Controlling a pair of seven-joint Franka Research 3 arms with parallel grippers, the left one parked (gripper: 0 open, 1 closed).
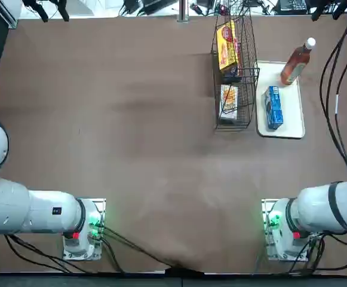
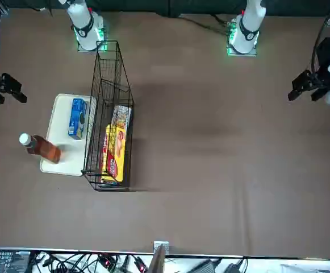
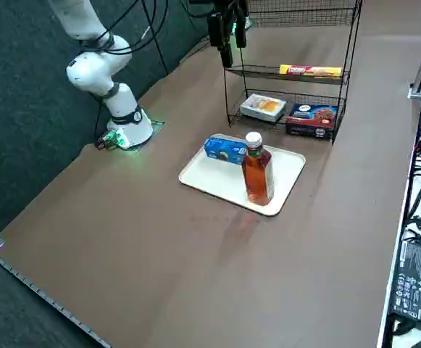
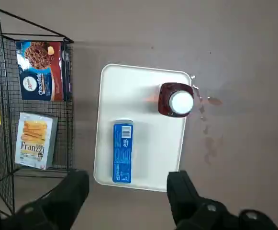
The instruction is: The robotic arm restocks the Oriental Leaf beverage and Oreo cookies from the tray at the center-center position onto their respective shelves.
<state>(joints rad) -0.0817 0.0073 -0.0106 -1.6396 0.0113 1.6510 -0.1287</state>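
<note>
The Oriental Leaf beverage (image 4: pixel 177 99), a white-capped bottle of reddish-brown tea, stands upright at one end of the white tray (image 4: pixel 129 91). The blue Oreo cookies (image 4: pixel 122 152) lie flat on the tray's other half. In the right side view the bottle (image 3: pixel 257 174) stands nearer the camera than the Oreo pack (image 3: pixel 224 150). The black wire shelves (image 3: pixel 290 72) stand right beside the tray (image 1: pixel 286 128). My right gripper (image 4: pixel 127 179) hangs high above the tray's near end, open and holding nothing. The front view shows it (image 2: pixel 8 88) at the left edge.
The shelves (image 4: pixel 5 110) hold a yellow-and-red pack (image 3: pixel 310 70) on a middle tier, and a Franzzi pack (image 4: pixel 33 141) and a brown chocolate cookie box (image 4: pixel 43 72) on the bottom tier. Cables and power bricks (image 3: pixel 417 279) lie past the table's far edge.
</note>
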